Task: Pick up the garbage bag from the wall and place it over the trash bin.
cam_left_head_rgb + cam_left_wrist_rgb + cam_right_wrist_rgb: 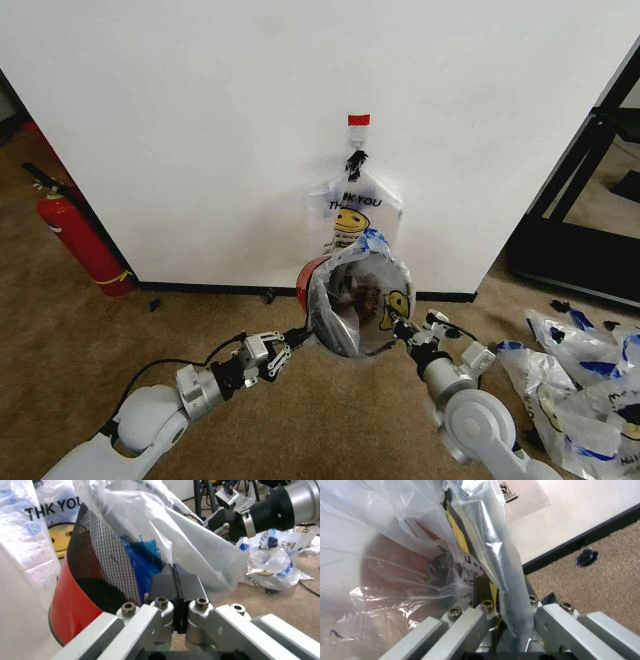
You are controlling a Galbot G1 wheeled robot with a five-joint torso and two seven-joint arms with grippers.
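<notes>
Head view, lower centre: thin translucent whitish plastic garbage bag (362, 290) stretched over the small round dark-walled, red-based trash bin (306, 282). Left gripper (300, 338) pinches its left edge, jaws closed on plastic; right gripper (402, 328) clamps its right edge likewise.

The garbage bag (360, 300) seemingly drapes the trash bin (308, 283), before the wall (200, 120).

White rounded arms, silver-and-black wrists, grey metal claw links, hex-socket screws, black cables
</notes>
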